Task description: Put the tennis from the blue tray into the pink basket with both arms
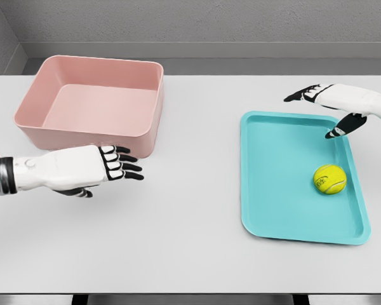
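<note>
The tennis ball (329, 179) is the usual fuzzy yellow-green with a pale curved seam across it, and it sits in the blue tray (286, 190), toward the right side and a bit below the middle, close to the right rim. Nothing is touching it.

The tray is a flat teal-blue rectangle with rounded corners and a low raised lip, looks like smooth plastic, and the ball is the only thing in it. Over on the left side of the desk (184, 254) there's the pink basket (51, 136) (more of a deep tub really, solid sloped walls, rounded corners, matte finish) and its inside is bare.

The left robot hand (105, 166) hangs just in front of the basket's near wall, palm side turned inward, fingers stretched out and slightly spread, holding nothing. White shell on the back, black finger joints.

The right robot hand (333, 108) comes in from the right edge above the tray's far right corner, fingers extended and apart, thumb pointing down over the tray, also holding nothing. It's well apart from the ball.

The desk is plain light grey and smooth.
</note>
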You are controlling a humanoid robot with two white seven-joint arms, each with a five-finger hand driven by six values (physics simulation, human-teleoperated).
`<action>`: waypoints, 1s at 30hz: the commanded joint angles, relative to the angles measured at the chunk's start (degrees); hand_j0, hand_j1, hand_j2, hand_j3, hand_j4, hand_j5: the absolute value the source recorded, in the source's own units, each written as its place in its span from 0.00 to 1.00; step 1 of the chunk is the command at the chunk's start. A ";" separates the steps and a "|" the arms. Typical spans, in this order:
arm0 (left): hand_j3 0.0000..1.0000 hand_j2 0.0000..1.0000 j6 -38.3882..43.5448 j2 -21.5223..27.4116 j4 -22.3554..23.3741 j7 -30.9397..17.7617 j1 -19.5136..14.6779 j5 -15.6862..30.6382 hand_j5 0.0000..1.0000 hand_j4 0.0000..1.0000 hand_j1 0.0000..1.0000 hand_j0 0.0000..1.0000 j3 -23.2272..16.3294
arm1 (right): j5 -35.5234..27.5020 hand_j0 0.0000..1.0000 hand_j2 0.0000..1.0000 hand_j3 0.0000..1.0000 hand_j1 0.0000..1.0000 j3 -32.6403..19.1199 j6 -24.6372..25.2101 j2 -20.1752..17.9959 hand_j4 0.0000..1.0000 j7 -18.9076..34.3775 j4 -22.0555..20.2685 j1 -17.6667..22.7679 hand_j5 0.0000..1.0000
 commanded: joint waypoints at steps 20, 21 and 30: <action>1.00 1.00 0.02 -0.90 -0.01 -5.73 -0.79 -6.23 1.00 1.00 1.00 1.00 0.30 | -0.39 1.00 1.00 1.00 1.00 -0.37 0.11 -12.45 1.00 -0.52 -18.50 4.66 1.00; 1.00 1.00 0.02 -0.90 -0.01 -5.99 -0.88 -6.23 1.00 1.00 1.00 1.00 0.39 | -0.39 1.00 1.00 1.00 1.00 -0.54 0.11 -12.98 1.00 -0.52 -18.68 5.19 1.00; 1.00 1.00 0.02 -2.05 -0.01 -5.47 -3.60 -0.96 1.00 1.00 1.00 1.00 0.83 | -0.48 1.00 1.00 1.00 1.00 -0.63 0.11 -15.53 1.00 -0.52 -20.87 8.53 1.00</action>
